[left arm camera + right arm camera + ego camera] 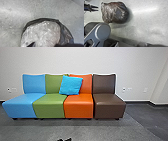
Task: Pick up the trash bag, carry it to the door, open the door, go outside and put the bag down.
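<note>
One open trash bag (114,13) sat on gray floor (105,130) near the left gripper (64,139), its two fingers apart. Four armless chairs (78,105) and one blue cushion (71,85) lined a white wall (82,59).

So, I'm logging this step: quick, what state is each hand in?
Left hand: open, nothing between its fingers, near the dark, shiny plastic trash bag.
Right hand: cannot be told.
</note>
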### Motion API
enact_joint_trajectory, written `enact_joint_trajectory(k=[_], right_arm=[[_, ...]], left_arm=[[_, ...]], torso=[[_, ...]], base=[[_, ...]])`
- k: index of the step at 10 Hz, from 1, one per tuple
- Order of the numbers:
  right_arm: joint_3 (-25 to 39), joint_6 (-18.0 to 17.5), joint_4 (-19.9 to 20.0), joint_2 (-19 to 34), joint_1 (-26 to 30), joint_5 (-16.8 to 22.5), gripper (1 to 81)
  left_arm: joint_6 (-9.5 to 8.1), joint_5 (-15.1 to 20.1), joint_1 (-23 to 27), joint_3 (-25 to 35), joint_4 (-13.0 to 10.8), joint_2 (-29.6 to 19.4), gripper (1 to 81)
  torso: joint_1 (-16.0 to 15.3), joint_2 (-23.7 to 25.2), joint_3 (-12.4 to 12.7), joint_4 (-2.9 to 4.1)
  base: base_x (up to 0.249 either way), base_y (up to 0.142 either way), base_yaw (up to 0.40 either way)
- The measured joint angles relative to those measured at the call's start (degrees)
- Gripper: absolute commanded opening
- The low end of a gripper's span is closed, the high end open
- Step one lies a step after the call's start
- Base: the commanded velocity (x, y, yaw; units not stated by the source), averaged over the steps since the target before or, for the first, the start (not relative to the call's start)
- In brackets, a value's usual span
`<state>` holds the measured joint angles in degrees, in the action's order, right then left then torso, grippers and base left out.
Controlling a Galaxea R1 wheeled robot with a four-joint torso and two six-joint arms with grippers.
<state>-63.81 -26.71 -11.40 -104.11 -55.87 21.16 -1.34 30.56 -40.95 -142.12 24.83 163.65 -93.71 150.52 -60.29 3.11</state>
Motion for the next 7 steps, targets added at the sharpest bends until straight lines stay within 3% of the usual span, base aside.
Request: enact_joint_trajectory(k=[1,5,7], right_arm=[[-0.3,-0.02,-0.04,-0.66,0.0,0.06,81.1],[-1.6,-0.13,-0.04,-2.65,-0.16,0.35,81.1],[-1.84,-0.13,-0.01,-3.25,-0.16,0.41,81.1]], left_arm=[[0.0,0.5,1.48,-0.61,-0.02,0.55,81.1],[0.0,2.47,3.0,-2.47,-0.02,0.49,81.1],[0.02,2.26,3.61,-3.78,-0.02,1.57,81.1]], torso=[[-0.72,1.35,-1.51,-0.06],[-1.27,2.21,-2.35,-0.09],[-1.27,2.23,-3.17,-0.76]], base=[[0.0,0.0,0.0],[0.0,0.0,0.0],[0.0,0.0,0.0]])
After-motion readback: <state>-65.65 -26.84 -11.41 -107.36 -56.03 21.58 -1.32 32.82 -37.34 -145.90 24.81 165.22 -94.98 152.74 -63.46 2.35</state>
